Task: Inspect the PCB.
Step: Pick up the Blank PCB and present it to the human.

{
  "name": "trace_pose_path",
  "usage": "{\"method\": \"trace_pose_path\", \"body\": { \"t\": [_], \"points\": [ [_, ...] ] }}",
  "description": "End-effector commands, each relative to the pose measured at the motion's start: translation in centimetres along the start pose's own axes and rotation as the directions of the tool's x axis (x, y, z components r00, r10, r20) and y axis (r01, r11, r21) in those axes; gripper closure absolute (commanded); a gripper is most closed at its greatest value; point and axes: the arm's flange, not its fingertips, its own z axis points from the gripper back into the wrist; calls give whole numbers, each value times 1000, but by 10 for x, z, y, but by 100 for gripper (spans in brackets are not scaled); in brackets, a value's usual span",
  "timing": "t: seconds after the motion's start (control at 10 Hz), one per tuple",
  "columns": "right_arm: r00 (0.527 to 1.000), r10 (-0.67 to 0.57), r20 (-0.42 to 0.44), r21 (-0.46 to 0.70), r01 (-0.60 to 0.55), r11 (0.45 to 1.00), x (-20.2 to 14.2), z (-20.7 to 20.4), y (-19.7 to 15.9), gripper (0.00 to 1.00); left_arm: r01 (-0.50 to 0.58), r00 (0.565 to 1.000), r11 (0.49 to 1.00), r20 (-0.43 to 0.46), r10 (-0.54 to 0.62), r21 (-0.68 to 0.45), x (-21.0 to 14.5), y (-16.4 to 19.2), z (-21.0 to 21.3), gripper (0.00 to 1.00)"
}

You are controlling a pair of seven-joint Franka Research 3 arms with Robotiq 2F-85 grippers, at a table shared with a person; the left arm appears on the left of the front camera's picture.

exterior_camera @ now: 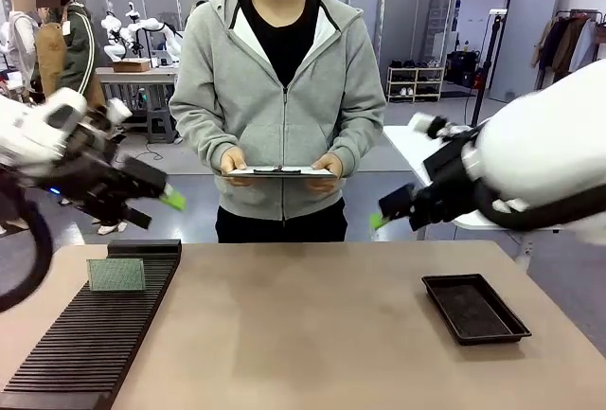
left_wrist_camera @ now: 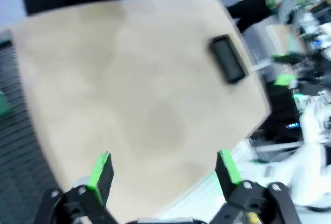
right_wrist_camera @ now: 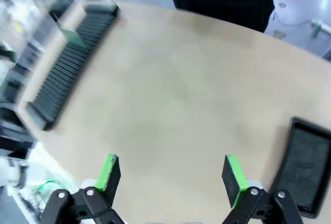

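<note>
One PCB [exterior_camera: 116, 275] stands on edge in a slot near the far end of one black slotted rack [exterior_camera: 85, 344], at the left side of the table [exterior_camera: 303, 334]. One black tray [exterior_camera: 475, 308] lies at the right. One person holds one white clipboard [exterior_camera: 281, 172] in both hands. The left gripper [left_wrist_camera: 164, 164] hangs above the rack with its fingers spread apart and nothing between them. The right gripper [right_wrist_camera: 170, 164] hangs raised near the tray, fingers also spread, nothing held.

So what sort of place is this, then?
Likely a robotics lab: a green PCB stands in a slotted black rack, a person holds a clipboard, and the left gripper and right gripper hang open.
</note>
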Motion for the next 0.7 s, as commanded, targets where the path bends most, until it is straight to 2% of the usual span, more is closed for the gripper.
{"method": "trace_pose_path", "body": {
  "t": [0.0, 0.1, 0.2, 0.3, 0.4, 0.5, 0.6],
  "points": [
    [987, -153, 48, 171, 143, 975, -10, 44, -28, 0, -132, 989, 984, 56, 140, -116, -14, 19, 44, 0],
    [967, -251, 36, 272, 233, 934, -12, 60, -44, 0, -155, 980, 972, 94, 174, -179, -21, 28, 62, 0],
    [926, -376, -35, 420, 355, 835, -18, 75, -63, 0, -169, 974, 951, 103, 201, -258, -31, 39, 78, 0],
    [891, -448, -81, 508, 423, 750, -24, 85, -81, 0, -162, 970, 948, 132, 204, -275, -37, 55, 88, 0],
    [869, -478, -131, 543, 466, 698, -35, 93, -95, 0, -165, 966, 936, 139, 217, -312, -44, 74, 93, 0],
    [849, -514, -123, 573, 484, 661, -47, 100, -105, 0, -152, 961, 897, 151, 233, -415, -54, 89, 102, 0],
    [834, -541, -111, 590, 493, 639, -66, 106, -112, 0, -160, 950, 883, 173, 259, -442, -70, 106, 113, 0]
  ]
}}
